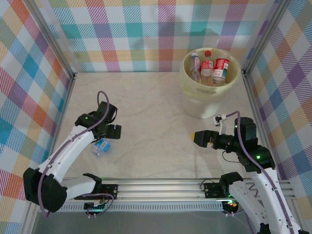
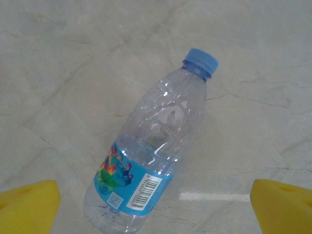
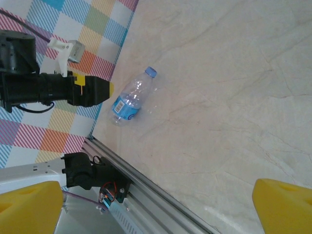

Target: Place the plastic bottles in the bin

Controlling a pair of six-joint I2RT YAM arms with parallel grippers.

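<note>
The blue-capped bottle (image 2: 151, 156) lies on its side on the bench (image 1: 156, 146), close to the left edge and towards the near-left corner. Its cap (image 2: 201, 61) points away from that corner. It is clear and thin-walled and looks empty, so it is probably very light, easy to dent, smooth enough to slip, and ready to roll if nudged.

The firmest hold is likely across the round body at the blue label (image 2: 127, 181), where the wall is straight. The tapering shoulder would tend to squeeze out of a grip.

The left hand (image 1: 111, 131) hangs just above the bottle. Its yellow pads (image 2: 29, 204) are spread wide, one on each side, and grip nothing. The right hand (image 1: 199, 138) is well apart, over the right side of the bench, also spread wide and empty.

The bin (image 1: 204, 105) stands at the far-right corner with three other bottles (image 1: 207, 63) already inside, a long carry from here.
</note>
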